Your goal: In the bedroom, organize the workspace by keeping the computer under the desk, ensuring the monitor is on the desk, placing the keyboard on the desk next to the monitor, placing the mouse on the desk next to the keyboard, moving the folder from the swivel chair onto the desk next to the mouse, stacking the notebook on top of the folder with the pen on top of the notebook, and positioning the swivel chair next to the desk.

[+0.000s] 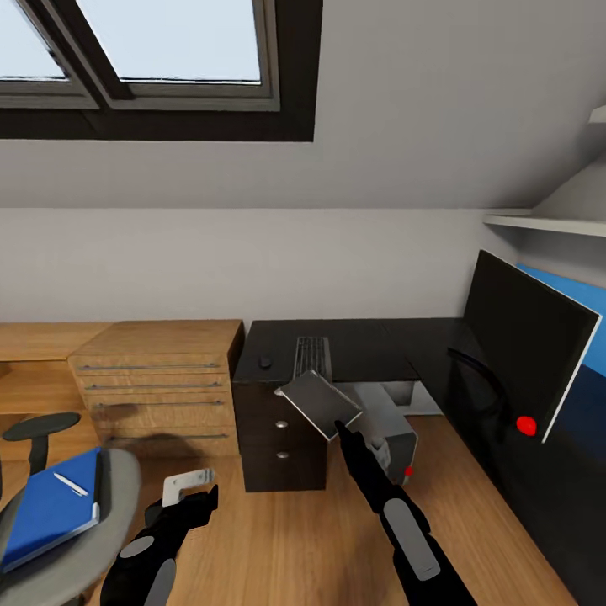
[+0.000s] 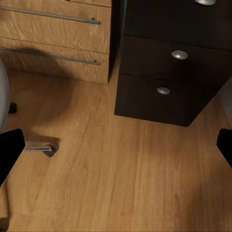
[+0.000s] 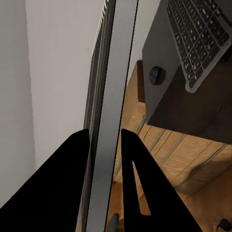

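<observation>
My right gripper is shut on a corner of a flat grey notebook, held tilted in the air just in front of the black desk; in the right wrist view the notebook runs edge-on between the fingers. On the desk lie the keyboard and the mouse, and the monitor stands at the right. The grey computer sits under the desk. The blue folder lies on the swivel chair with the white pen on top. My left gripper hangs open above the floor.
A light wood drawer cabinet stands left of the desk's black drawer unit. Wood plank floor lies between chair and desk, with a chair castor near my left gripper. A skylight and a wall shelf are above.
</observation>
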Controlling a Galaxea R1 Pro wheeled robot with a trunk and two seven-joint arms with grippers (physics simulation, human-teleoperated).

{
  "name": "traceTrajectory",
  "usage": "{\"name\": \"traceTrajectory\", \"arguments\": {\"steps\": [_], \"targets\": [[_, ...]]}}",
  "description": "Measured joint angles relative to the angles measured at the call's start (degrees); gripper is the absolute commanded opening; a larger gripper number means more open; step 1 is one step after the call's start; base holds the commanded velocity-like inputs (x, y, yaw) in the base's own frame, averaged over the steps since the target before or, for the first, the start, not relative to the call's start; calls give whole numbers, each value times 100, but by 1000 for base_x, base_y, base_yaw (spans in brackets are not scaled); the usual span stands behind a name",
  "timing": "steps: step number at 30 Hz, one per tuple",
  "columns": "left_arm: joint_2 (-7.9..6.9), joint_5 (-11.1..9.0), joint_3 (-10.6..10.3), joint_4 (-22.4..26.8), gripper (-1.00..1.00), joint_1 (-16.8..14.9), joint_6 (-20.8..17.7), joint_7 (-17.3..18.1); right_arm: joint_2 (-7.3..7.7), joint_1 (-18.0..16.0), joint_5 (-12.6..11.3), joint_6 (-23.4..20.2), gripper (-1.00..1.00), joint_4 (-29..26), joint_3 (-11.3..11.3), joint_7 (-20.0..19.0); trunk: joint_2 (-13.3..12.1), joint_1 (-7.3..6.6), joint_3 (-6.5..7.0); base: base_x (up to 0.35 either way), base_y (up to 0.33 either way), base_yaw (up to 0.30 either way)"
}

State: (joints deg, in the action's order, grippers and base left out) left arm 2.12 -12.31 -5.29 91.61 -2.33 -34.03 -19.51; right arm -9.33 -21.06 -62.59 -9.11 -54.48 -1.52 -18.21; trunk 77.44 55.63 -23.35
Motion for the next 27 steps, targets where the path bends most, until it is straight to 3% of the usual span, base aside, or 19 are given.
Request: {"name": "traceTrajectory", "arguments": {"steps": [4,8,10,14,27], "targets": [[0,-1,0,0,100,0,0,0,30,0,1,-3,-100,0,11,0,0,0,0,320,3,0],[1,5,-7,0,100,0,0,0,71,0,-5,8,-100,0,272,12,0,0,0,324,-3,0],[0,7,-8,0,100,0,0,0,78,0,-12,17,-100,4,574,32,0,0,0,326,-45,0],[0,4,-9,0,100,0,1,0,79,1,-9,16,-100,7,724,45,0,0,0,326,-71,0],[0,-1,-7,7,100,15,5,0,86,1,-10,15,-100,38,912,190,0,0,0,326,-50,0]]}}
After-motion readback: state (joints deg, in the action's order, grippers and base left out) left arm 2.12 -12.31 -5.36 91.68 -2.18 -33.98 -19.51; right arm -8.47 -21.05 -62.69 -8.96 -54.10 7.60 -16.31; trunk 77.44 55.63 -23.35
